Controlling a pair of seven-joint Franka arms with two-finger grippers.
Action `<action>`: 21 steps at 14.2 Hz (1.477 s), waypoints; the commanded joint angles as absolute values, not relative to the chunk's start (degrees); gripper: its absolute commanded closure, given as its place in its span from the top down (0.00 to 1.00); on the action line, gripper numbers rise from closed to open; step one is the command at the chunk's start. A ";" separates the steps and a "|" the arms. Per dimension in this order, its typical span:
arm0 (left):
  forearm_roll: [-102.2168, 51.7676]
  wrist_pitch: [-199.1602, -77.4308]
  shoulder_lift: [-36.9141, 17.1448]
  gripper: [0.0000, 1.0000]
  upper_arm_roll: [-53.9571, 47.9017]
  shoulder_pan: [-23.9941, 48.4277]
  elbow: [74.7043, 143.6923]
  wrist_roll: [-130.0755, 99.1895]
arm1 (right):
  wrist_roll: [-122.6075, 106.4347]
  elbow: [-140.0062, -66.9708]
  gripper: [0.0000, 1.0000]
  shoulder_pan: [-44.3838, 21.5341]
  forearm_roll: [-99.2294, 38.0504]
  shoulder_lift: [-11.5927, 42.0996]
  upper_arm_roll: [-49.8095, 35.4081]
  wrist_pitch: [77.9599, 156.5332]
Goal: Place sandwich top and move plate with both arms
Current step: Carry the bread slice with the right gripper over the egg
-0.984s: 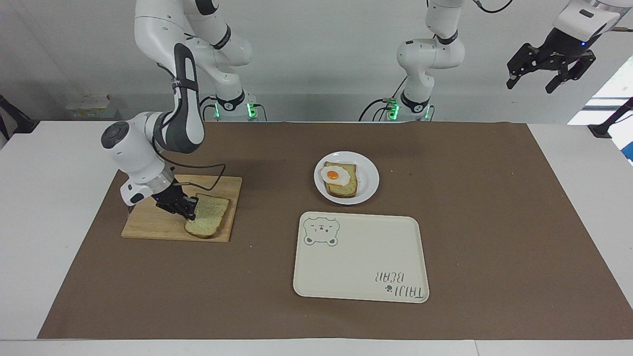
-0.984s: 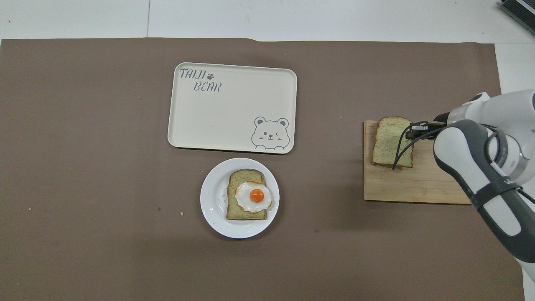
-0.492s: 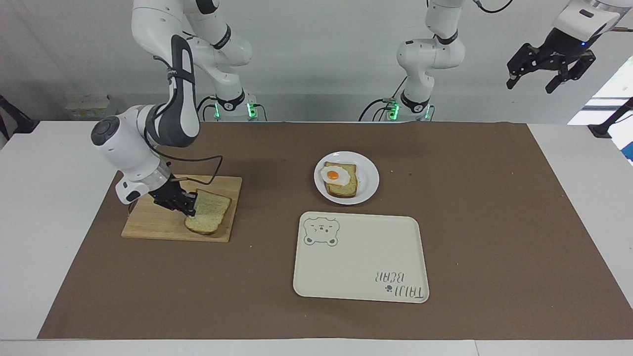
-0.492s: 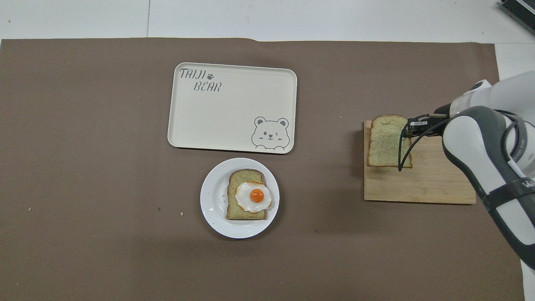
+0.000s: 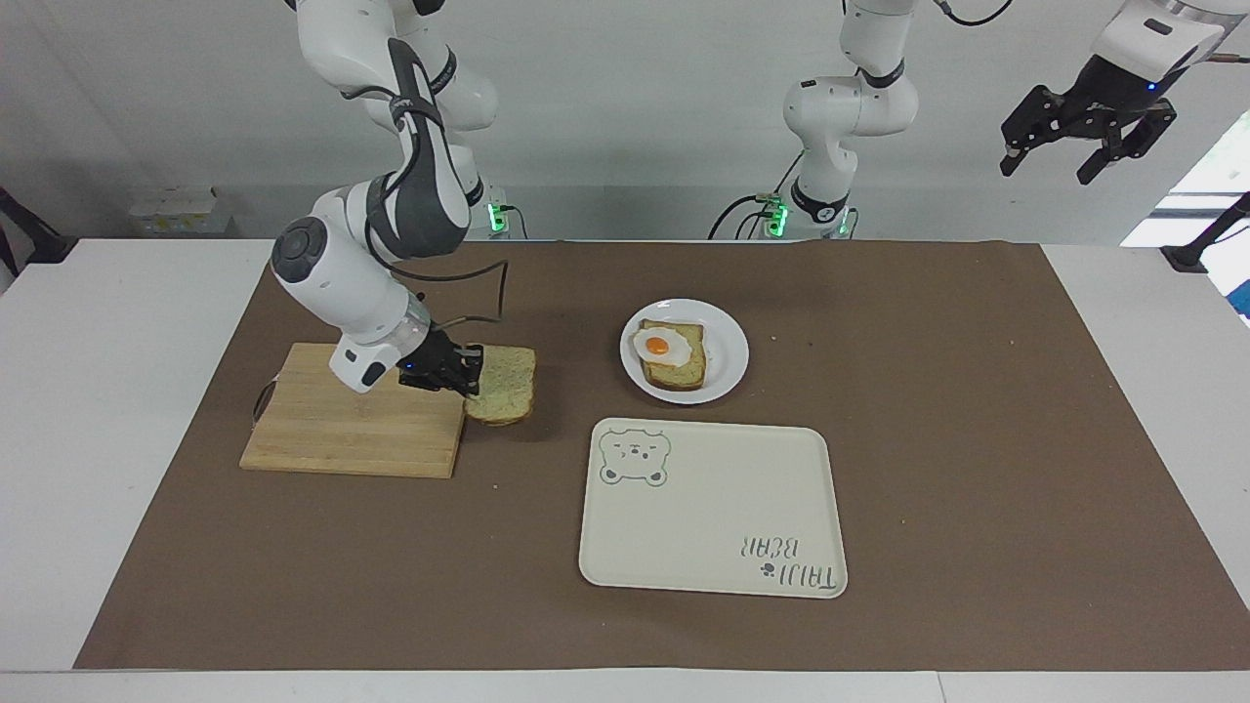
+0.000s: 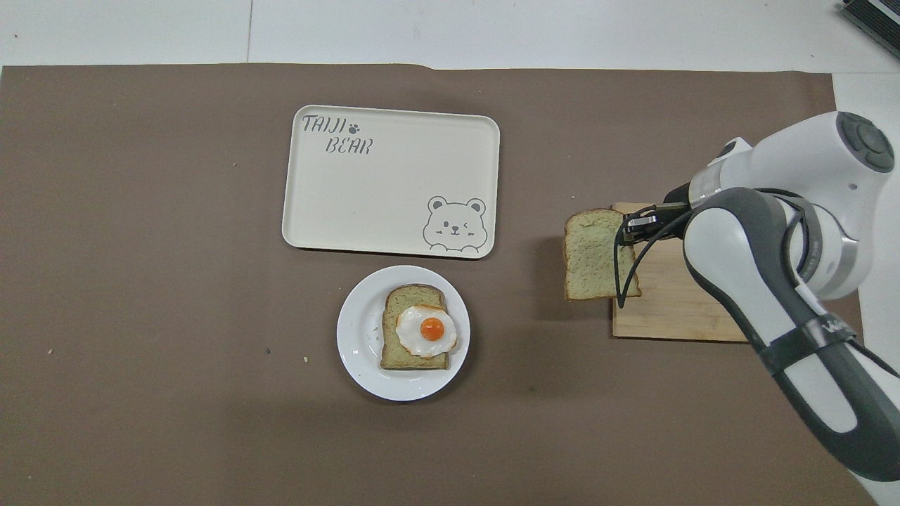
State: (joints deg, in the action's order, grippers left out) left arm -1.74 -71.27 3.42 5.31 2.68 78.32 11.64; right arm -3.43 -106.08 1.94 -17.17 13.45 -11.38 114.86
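Two white jointed robot arms work at a table covered by a brown mat [image 5: 977, 439]. One of them, the right arm, reaches out low, and its black two-fingered right gripper [image 5: 467, 379] is clamped on one edge of the plain slice of pale speckled bread with a brown crust [image 5: 503, 383], the sandwich top. That slice hangs in the air, roughly level, over the edge of the rectangular wooden cutting board [image 5: 342, 420] that faces the middle of the table and over the brown mat just beside it; in the overhead view its shadow falls on the mat between the board and the plate. The small round white plate [image 5: 728, 342] sits near the middle of the table, well apart from the held slice, and carries a second bread slice topped with a fried egg [image 5: 659, 345]. Just beside the plate, farther from the robots, lies the larger rectangular cream tray with a bear drawing [image 5: 713, 508] and the lettering "TAIJI BEAR". The left arm waits, raised high off its own end of the table, and its black left gripper [image 5: 1084, 146] hangs there with fingers spread wide and nothing between them.
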 commanded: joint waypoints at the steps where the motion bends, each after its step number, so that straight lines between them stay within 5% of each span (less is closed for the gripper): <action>1: -2.02 -70.49 3.78 1.00 5.01 2.20 78.05 11.34 | 1.64 -106.96 0.00 -1.30 -18.72 12.13 -12.57 114.61; 14: -2.02 -70.49 3.78 1.00 5.01 2.11 78.05 11.34 | 16.17 -107.14 0.00 -18.53 -22.94 16.51 -12.57 126.63; 21: -2.02 -70.49 3.78 1.00 5.01 2.11 78.05 11.34 | 17.57 -107.75 0.00 -22.49 -23.03 18.63 -12.57 130.33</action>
State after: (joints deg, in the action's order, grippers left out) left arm -1.74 -71.27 3.42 5.31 2.68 78.32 11.64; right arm 15.93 -107.07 -20.97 -21.43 18.41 -12.59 128.16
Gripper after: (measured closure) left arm 0.000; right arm 0.899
